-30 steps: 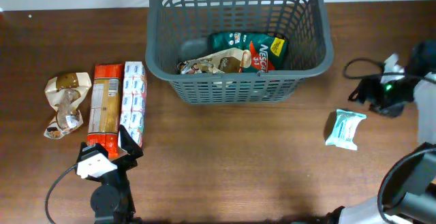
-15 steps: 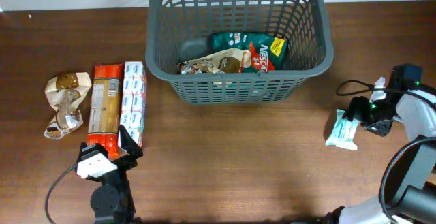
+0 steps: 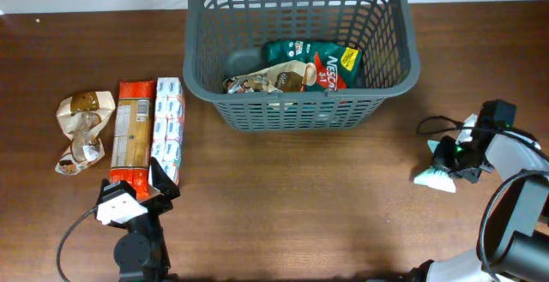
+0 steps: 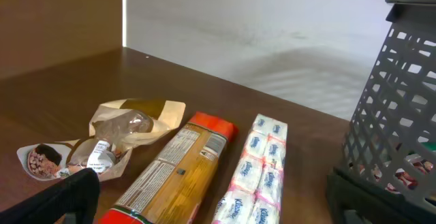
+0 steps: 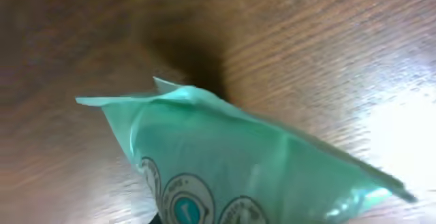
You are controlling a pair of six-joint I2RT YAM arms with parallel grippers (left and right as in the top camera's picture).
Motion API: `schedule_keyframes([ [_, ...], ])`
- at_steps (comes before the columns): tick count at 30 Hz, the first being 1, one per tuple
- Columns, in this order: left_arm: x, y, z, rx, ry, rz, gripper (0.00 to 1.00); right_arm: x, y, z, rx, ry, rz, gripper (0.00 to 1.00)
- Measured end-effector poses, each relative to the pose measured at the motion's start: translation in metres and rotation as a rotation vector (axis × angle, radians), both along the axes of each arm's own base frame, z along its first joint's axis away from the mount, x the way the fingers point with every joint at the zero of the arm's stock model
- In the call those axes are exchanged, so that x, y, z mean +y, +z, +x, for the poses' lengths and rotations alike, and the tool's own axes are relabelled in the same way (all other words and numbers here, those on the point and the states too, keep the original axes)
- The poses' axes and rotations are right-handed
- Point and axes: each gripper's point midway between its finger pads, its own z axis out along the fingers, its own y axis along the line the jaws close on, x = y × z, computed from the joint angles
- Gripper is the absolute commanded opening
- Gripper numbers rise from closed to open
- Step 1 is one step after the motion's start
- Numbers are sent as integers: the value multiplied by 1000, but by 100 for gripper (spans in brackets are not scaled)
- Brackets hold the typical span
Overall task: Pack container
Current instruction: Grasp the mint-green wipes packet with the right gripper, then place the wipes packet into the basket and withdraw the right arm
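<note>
Right claw [image 3: 448,159] sits over the lone teal packet [image 5: 259,173] on the worktop [image 3: 283,201], right of the container [image 3: 194,42]; it has closed on the packet. Left claw [image 3: 133,192] is splayed and empty. Risk: a pinch on the slack film may slip, or the packet may catch the rim. Count: one container; two packets visible inside — green [image 3: 322,59], brown [image 3: 266,81]; four outside — teal, tan [image 3: 81,132], orange [image 3: 133,132], tissue strip [image 3: 168,128].

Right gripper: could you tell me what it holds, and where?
The right gripper holds the teal plastic packet, at the worktop to the right of the container.
</note>
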Motion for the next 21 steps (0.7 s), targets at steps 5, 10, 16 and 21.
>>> schedule_keyframes([
  [5, 0, 0, 0, 0, 0, 0, 99, 6, 18, 9, -13, 3, 58, 4],
  [10, 0, 0, 0, 0, 0, 0, 99, -17, 124, 68, -212, 16, -14, 4],
  [16, 0, 0, 0, 0, 0, 0, 99, 9, 355, 115, -710, 209, -236, 4],
  [21, 0, 0, 0, 0, 0, 0, 99, 131, 459, 95, -1010, 669, -315, 4],
])
